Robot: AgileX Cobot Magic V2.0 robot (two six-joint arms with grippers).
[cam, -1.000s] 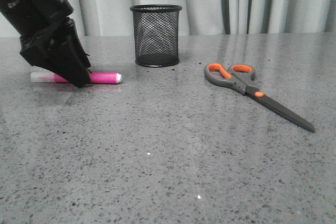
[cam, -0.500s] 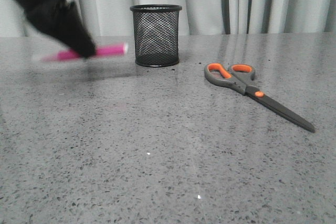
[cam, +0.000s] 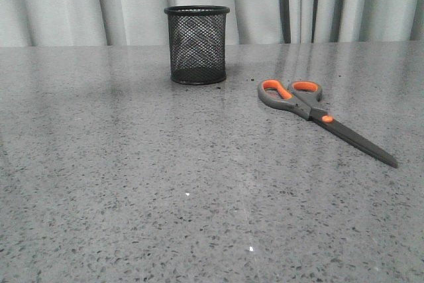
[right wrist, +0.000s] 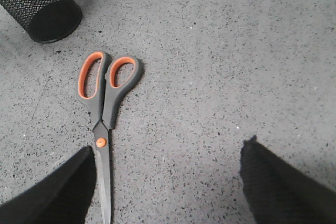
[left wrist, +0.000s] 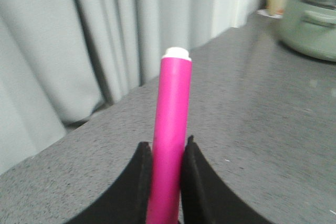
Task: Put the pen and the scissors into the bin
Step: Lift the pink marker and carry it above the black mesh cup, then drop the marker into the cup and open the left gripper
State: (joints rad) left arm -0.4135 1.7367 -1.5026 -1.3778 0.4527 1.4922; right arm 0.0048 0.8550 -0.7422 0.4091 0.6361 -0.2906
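My left gripper (left wrist: 166, 148) is shut on the bright pink pen (left wrist: 170, 135), its small white end pointing away from the fingers; it is raised above the table and out of the front view. The black mesh bin (cam: 197, 44) stands upright at the back middle and also shows in the right wrist view (right wrist: 39, 6). The dark grey scissors (cam: 311, 109) with orange-lined loops lie flat to the right of the bin, blades toward the front right. My right gripper (right wrist: 168, 153) is open and empty, hovering above the table beside the scissors' blades (right wrist: 104, 129).
Grey curtains (cam: 298, 1) hang behind the speckled grey table (cam: 165, 183). In the left wrist view a pale green lidded pot (left wrist: 310, 19) stands on the table far off.
My left gripper lifted the pen off the table at the left, carried it up, and has left the front view. Bin and scissors have not moved.
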